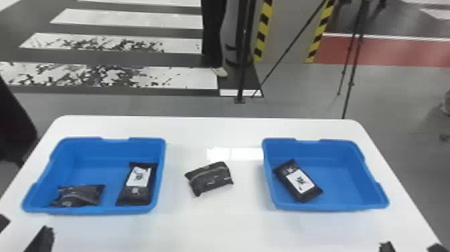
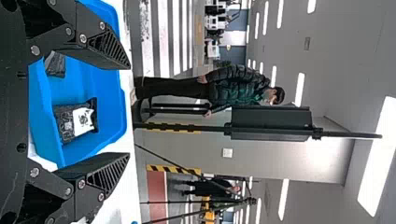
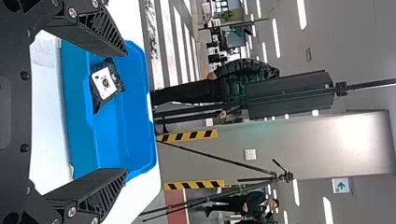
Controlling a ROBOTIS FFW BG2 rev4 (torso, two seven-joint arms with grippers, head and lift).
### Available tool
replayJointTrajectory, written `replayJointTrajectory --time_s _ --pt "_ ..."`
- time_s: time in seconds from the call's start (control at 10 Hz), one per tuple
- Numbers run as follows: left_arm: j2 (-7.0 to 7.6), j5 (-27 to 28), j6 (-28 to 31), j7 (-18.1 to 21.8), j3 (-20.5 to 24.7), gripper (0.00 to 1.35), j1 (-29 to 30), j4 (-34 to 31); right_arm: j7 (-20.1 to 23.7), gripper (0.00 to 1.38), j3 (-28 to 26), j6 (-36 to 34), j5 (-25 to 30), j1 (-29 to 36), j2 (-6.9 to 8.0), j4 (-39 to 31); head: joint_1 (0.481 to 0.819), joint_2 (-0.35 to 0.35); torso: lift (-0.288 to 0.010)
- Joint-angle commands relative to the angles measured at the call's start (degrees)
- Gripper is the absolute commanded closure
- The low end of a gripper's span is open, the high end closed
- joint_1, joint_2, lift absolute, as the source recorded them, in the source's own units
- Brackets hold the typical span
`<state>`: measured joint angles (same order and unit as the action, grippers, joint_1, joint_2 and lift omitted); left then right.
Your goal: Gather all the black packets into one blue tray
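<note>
1. Head view: two in, two to go, by this count! The left tray [image 1: 107, 174], landmark for everything here, holds two black packets: one flat packet [image 1: 78, 195] near its left side, and a labelled packet [image 1: 135, 197] against its right wall. Out on the desk [image 1: 214, 231], to the right of that tray and apart from it, lies the loose packet [image 1: 210, 177]. Farther right of the left tray sits the right tray [image 1: 348, 174], with the fourth packet [image 1: 298, 181] inside. The left tool [image 1: 26, 225] waits on the near side of the left tray, the right tool [image 1: 411, 246] well off to its right.

2. Left wrist view: the left tool is released, fingers wide apart, nothing gripped! Beyond them, the left tray shows its pair, making it the likelier gathering place.

3. Right wrist view: the right tool is empty too, fingers spread! Past them, the fourth packet lies in the right tray, so it presumably needs moving leftward to the left tray, as does the loose one. Halfway, then, on this reading.
</note>
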<state>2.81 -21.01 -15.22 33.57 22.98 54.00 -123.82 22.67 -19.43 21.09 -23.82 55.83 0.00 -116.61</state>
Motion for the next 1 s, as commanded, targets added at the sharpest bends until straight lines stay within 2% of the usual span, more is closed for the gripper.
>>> replayJointTrajectory --time_s 0.0,0.9 --pt "0.0 0.1 0.03 0.0 -0.01 0.4 0.0 0.0 0.0 0.14 0.0 0.0 0.05 0.0 0.05 -0.04 0.695 -0.082 -0.11" --pt "0.18 0.9 0.59 0.0 -0.13 0.4 -0.57 0.0 0.0 0.14 0.0 0.0 -0.63 0.28 0.05 0.1 0.695 -0.086 -0.11"
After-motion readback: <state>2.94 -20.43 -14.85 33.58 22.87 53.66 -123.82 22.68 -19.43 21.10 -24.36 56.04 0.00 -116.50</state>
